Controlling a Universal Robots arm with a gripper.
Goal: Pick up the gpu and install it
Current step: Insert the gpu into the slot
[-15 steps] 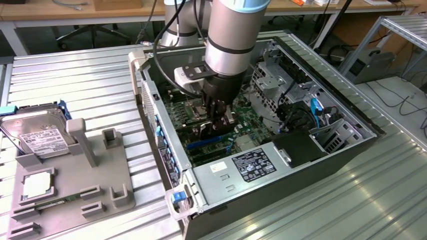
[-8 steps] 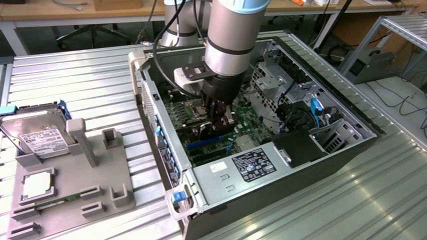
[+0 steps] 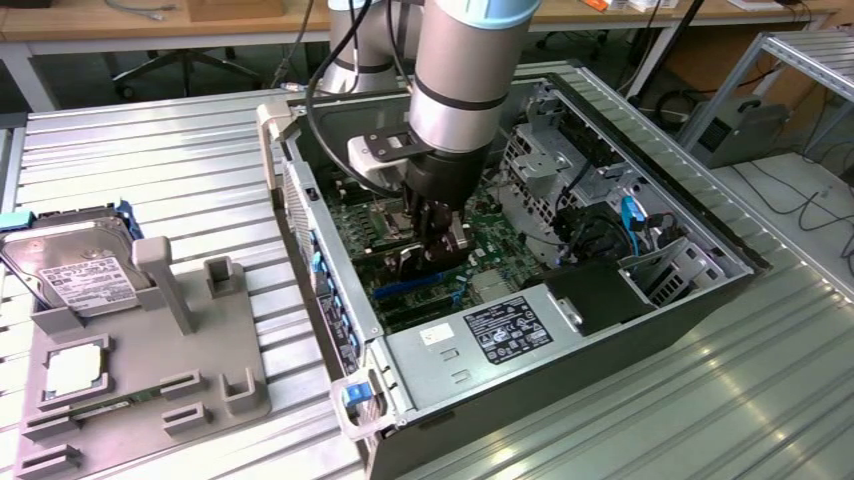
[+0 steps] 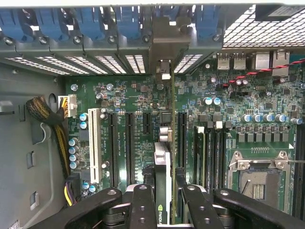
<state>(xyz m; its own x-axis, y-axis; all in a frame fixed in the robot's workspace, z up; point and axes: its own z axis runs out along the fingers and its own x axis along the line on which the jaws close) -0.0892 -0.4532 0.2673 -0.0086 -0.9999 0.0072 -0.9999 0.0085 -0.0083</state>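
Note:
My gripper (image 3: 437,240) reaches down inside the open computer case (image 3: 534,330), above the green motherboard (image 3: 494,245). It is shut on the gpu (image 3: 430,262), a thin dark card held on edge. In the wrist view the gpu (image 4: 163,160) runs edge-on between my two black fingers (image 4: 142,202), with the gripper (image 4: 163,193) closed around it. Its metal bracket (image 4: 163,40) stands against the case's rear slot openings. The card sits in line between two long black slots (image 4: 129,143). Whether its lower edge is in a slot is hidden.
A white slot (image 4: 94,148) and yellow-black cables (image 4: 59,138) lie beside the card. The empty CPU socket (image 4: 259,176) is on its other side. Outside the case, a grey fixture (image 3: 147,370) holds a silver hard drive (image 3: 74,265) and a small CPU chip (image 3: 74,370).

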